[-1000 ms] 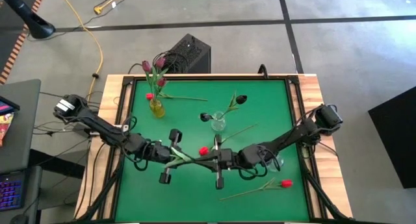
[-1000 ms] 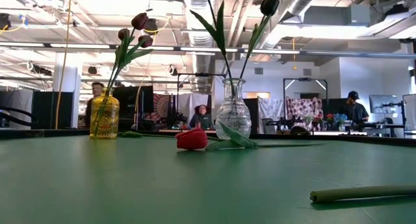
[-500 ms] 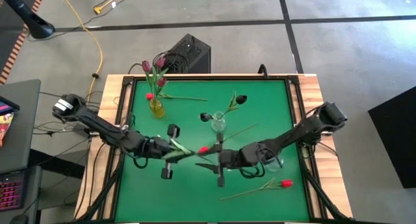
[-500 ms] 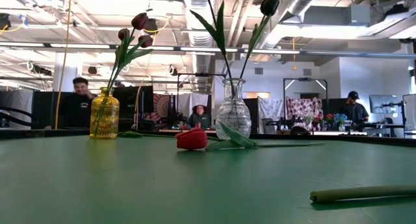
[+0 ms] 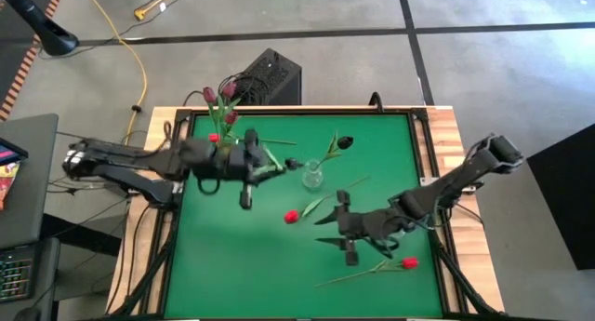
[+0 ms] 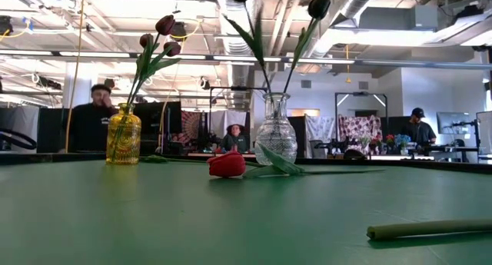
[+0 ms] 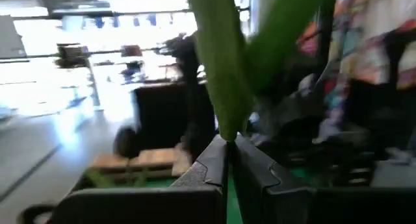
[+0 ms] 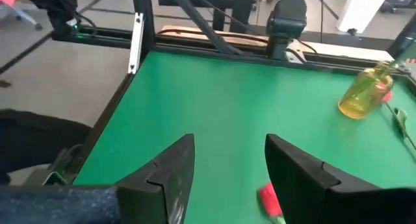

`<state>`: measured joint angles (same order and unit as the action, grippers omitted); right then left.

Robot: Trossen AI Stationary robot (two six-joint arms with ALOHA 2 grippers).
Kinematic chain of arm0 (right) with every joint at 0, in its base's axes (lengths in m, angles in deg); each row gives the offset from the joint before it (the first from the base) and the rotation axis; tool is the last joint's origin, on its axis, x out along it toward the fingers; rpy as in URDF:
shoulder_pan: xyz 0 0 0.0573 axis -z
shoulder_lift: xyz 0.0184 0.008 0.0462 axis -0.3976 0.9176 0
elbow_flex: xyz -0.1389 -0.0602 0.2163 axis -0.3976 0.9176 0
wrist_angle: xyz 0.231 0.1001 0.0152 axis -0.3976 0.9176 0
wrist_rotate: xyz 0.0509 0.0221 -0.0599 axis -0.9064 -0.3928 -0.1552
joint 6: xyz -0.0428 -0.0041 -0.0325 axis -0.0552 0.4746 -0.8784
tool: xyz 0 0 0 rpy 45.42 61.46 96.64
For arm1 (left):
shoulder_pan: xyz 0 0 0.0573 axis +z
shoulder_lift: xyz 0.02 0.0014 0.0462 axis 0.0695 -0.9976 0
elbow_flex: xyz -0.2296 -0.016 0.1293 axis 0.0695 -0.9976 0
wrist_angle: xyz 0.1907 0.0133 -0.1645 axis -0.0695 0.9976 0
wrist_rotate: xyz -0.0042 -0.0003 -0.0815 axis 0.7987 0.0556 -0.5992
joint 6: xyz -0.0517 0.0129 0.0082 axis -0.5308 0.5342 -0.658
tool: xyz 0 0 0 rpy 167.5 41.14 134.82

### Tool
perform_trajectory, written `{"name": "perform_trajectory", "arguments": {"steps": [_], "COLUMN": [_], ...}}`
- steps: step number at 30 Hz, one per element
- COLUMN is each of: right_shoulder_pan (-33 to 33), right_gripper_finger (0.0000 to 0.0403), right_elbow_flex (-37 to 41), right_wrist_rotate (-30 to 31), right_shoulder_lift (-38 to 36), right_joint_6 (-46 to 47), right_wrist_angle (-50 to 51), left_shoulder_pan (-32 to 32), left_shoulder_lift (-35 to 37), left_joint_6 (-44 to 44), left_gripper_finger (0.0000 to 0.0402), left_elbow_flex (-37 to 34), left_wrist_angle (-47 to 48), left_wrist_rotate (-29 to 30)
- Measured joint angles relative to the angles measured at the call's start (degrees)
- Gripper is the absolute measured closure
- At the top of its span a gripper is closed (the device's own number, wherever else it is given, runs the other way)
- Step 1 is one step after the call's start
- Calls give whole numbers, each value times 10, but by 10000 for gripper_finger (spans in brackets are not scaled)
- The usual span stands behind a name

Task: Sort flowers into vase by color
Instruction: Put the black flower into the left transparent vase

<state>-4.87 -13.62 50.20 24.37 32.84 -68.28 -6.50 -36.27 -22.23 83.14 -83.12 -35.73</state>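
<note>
You are working in an open-plan robotics lab or workshop. Beyond your green-covered wooden table (image 5: 428, 163), the low view shows bare silver ceiling ducts (image 6: 231, 23), strip lights and rows of workstations with seated people (image 6: 96, 115). From above, at twelve o'clock, a polished grey concrete floor (image 5: 502, 70) carries a loose yellow cable (image 5: 139, 70).

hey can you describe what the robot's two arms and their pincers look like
Both arms are dark, slim and jointed, with black cables looping along them. The left arm's base end shows a pale grey band. Each ends in a black two-finger pincer: the right pincer has broad, angular, wedge-shaped fingers, and the left pincer has matching flat dark ones.
</note>
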Motion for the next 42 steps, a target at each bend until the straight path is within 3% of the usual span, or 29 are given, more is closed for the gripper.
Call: {"name": "perform_trajectory", "arguments": {"steps": [2, 7, 11, 15, 21, 26, 31, 42], "right_shoulder_pan": [0, 13, 19, 19, 26, 38, 52, 74], "right_gripper_finger": [200, 210, 211, 212, 212, 212, 212, 212], "right_elbow_flex": [28, 85, 114, 129, 148, 148, 148, 148], "right_wrist_rotate": [13, 23, 23, 23, 23, 12, 10, 9], "right_shoulder_lift": [-25, -86, -128, -157, -186, -199, -202, -202], "right_joint_6": [4, 0, -2, -31, -73, -78, -79, -81], "right_wrist_angle": [-3, -14, -13, -15, -9, 6, 12, 30], "left_shoulder_pan": [30, 103, 146, 172, 213, 260, 269, 244], "left_shoulder_lift": [-3, -4, -4, -21, -100, -172, -223, -227], "left_joint_6": [-9, -4, -33, -38, -48, -52, -29, 1], "left_gripper_finger": [401, 401, 401, 402, 402, 402, 402, 402], "left_elbow_flex": [33, 89, 103, 110, 130, 209, 256, 251], "left_wrist_angle": [4, 56, 59, 54, 62, 139, 219, 235], "left_wrist_rotate": [-53, -51, -92, -76, -104, -194, -233, -223]}}
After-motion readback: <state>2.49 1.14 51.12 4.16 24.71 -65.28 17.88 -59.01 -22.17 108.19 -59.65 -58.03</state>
